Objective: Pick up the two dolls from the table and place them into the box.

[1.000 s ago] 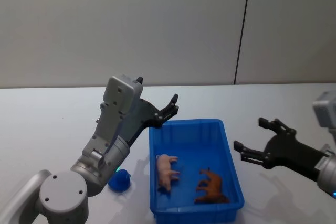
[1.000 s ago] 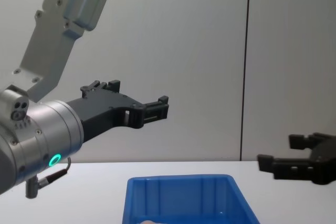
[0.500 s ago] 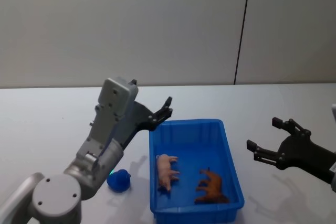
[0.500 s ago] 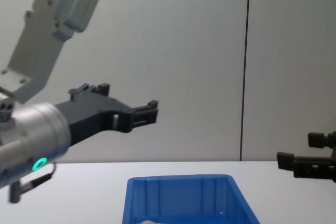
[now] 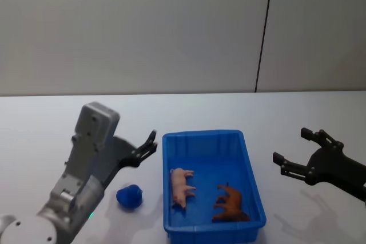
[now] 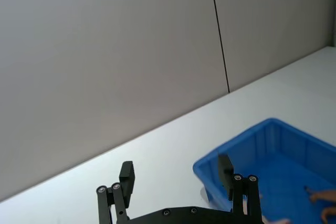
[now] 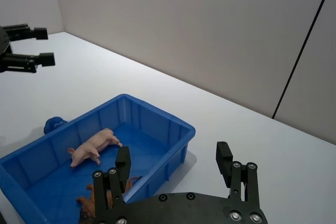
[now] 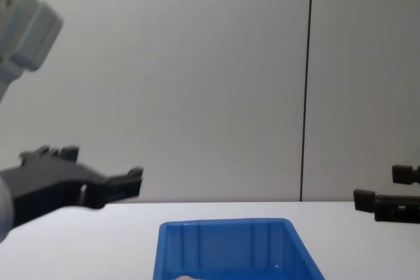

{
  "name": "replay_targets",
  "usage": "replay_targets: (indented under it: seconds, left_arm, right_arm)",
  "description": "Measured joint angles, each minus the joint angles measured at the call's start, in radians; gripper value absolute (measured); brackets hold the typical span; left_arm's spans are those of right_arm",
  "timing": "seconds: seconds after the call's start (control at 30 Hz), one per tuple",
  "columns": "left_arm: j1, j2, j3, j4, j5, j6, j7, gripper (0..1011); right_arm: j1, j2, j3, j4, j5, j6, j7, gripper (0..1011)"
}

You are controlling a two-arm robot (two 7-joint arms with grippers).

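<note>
Your left gripper (image 5: 150, 143), spread and empty, hangs just left of the box (image 5: 203, 134); the blue doll (image 5: 130, 197) lies left of the box too, nearer you. The pink doll (image 5: 182, 186) is inside; the right gripper (image 5: 291, 144), also spread empty, sits right of the box

left arm (image 5: 94, 135): silver-grey boxy housing, round joint | both jaws: matte black, silver screw heads at knuckles

Four viewpoints, one common box (image 5: 203, 141)
</note>
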Motion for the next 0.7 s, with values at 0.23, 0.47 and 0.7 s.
replay_targets:
  seconds: [0.23, 0.47, 0.7]
  left_arm:
    - [0.049, 0.046, -0.015, -0.025, -0.056, 0.034, 0.005, 1001]
    - [0.073, 0.076, -0.028, -0.014, -0.094, 0.059, -0.04, 1000]
    - [0.068, 0.08, -0.034, 0.026, -0.106, 0.074, -0.096, 1000]
  right_arm:
    - [-0.002, 0.002, 0.001, -0.001, 0.003, -0.002, -0.001, 1001]
    - [-0.003, 0.003, 0.002, -0.001, 0.004, -0.003, -0.001, 1001]
    - [-0.003, 0.004, 0.003, -0.001, 0.004, -0.004, -0.002, 1001]
